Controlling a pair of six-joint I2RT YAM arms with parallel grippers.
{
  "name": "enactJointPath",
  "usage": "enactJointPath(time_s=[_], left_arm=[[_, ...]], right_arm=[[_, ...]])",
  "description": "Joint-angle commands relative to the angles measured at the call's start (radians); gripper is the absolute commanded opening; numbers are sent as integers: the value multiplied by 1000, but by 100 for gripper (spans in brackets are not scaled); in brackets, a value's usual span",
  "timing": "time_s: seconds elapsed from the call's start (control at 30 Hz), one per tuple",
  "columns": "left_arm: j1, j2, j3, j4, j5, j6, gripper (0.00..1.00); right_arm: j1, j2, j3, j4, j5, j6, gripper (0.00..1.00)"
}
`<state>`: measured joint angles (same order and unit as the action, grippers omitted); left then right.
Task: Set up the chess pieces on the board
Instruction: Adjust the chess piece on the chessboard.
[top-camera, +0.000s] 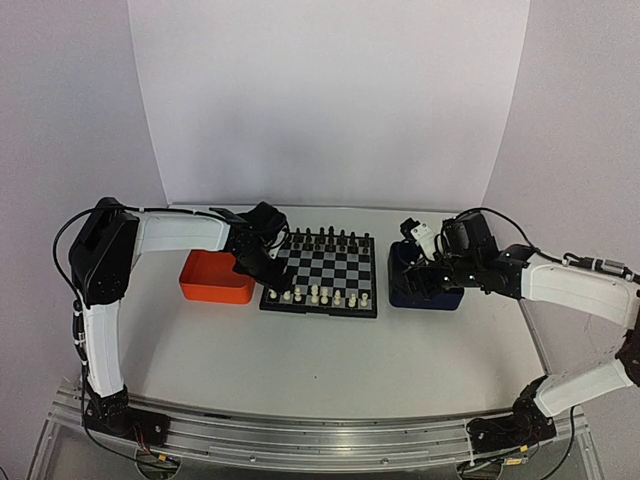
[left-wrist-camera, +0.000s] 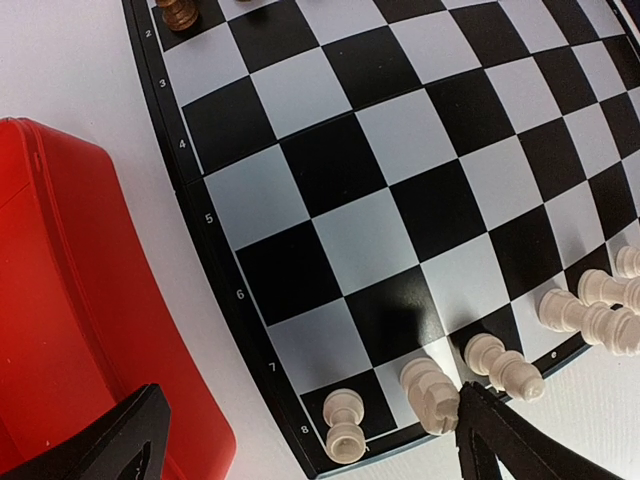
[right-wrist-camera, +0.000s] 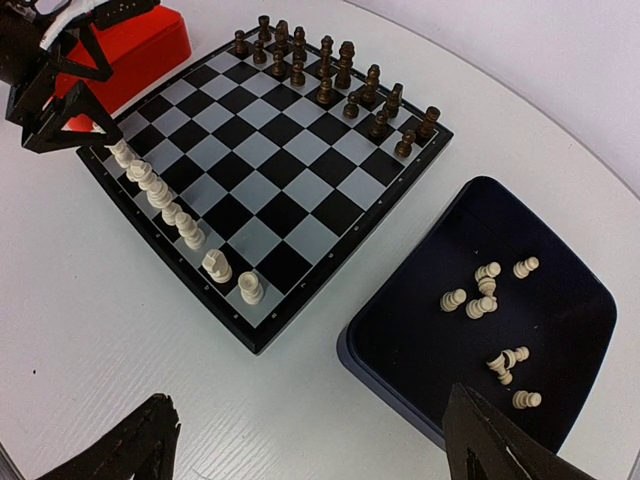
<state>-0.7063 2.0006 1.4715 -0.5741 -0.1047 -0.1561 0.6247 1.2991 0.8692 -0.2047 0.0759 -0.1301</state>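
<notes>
The board (top-camera: 330, 268) lies in the middle of the table, and a row of cream-white chess pieces (top-camera: 315, 294) stands along its near edge. My left gripper (top-camera: 262, 262) hovers open over the board's near left corner. In the left wrist view a rook (left-wrist-camera: 345, 428) and a knight (left-wrist-camera: 432, 393) stand below the left gripper (left-wrist-camera: 315, 445), untouched. My right gripper (right-wrist-camera: 310, 450) is open and empty at the dark blue tray (right-wrist-camera: 400, 385). Several loose cream pieces (right-wrist-camera: 480, 300) lie in that tray.
Small black chess pieces (right-wrist-camera: 330, 75) fill the board's far rows. An orange tray (top-camera: 213, 277) sits against the board's left side, right under the left arm. The blue tray (top-camera: 425, 290) sits to the board's right. A white backdrop wall rises behind the table.
</notes>
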Motion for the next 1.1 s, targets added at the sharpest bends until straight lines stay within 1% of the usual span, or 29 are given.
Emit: enactJointPath(time_s=[0.0,0.4,0.63,0.83,1.07], left_arm=[[8,4,33,15,-2,-9,100],[9,12,46,12,6,-34,100],[8,-9,40,38,37,-38,100],[8,4,59,21,12,-48,100],[12,-3,45,15,-4,-49,100]], right_arm=[[3,-33,-6,-4,9,-4,89],[4,-38,-7,-4,-1,-2,89],[3,-40,-7,-5,-10,1,89],[3,-47,-8,-4,-13,4,89],[3,-58,-12,-4,-18,9,90]])
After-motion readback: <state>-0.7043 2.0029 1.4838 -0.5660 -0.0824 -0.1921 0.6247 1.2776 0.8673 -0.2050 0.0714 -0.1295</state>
